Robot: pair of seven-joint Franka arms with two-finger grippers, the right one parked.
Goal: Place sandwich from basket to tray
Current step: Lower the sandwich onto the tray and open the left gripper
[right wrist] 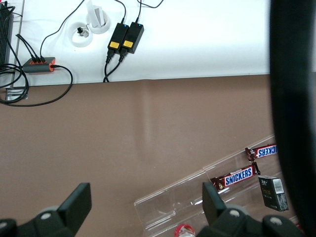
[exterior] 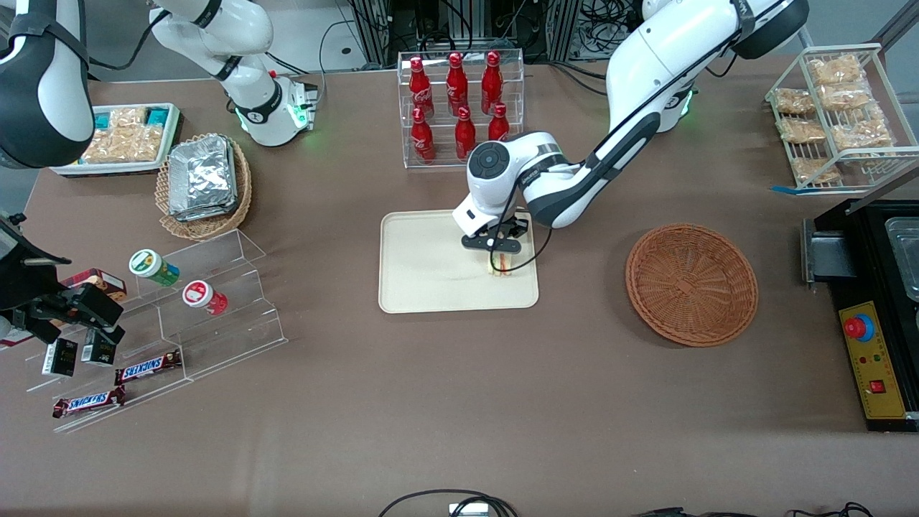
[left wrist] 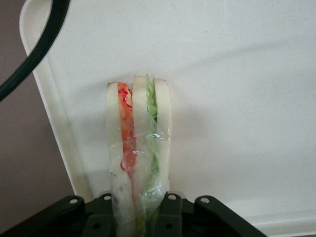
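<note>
The claw (exterior: 502,253) pinches the sandwich (exterior: 502,266) low over the tray (exterior: 420,266), near its basket-side (exterior: 691,283) rim; next comes letting go.

Claw (exterior: 500,253) above open tray (exterior: 423,280)

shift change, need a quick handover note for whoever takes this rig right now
Pincer: over the tray's edge nearest the basket, shut on the sandwich.
Sandwich: held low over the tray; whether it touches the surface cannot be told.
Basket: empty, toward the working arm's end of the table.
Done: sandwich picked out of the basket and carried to the tray.
Left: set it down, open the pincer, pull the arm away.
</note>
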